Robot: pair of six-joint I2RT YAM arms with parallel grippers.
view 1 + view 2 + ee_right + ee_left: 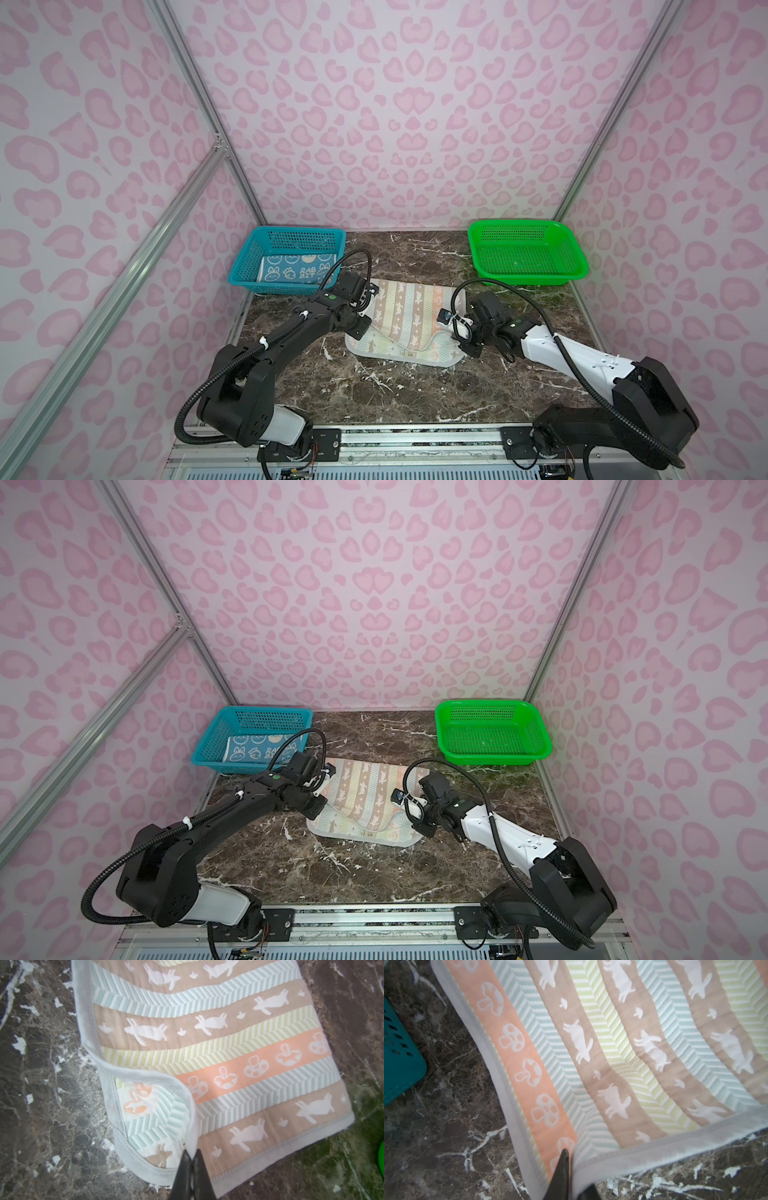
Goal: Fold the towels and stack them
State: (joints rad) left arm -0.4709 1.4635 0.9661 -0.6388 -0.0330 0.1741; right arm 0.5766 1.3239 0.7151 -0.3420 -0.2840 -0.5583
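Note:
The chevron-striped towel (409,318) (365,796) lies mid-table with its top layer folded over and a paler underlayer showing at the near edge. My left gripper (360,330) (575,1169) is at its near-left corner, where the grey hem stands between the two black fingers. My right gripper (459,347) (192,1157) is shut on the hem at the near-right corner, with that corner curled up over the layer beneath (158,1118). A folded blue towel with "RABBIT" lettering (295,270) (255,750) lies in the blue basket (245,266) (208,746).
A green basket (528,279) (494,757) stands at the back right with nothing visible in it. The dark marble tabletop (395,390) stretches in front of the towel. Pink patterned walls enclose three sides. The blue basket's corner (400,1059) is close to my left gripper.

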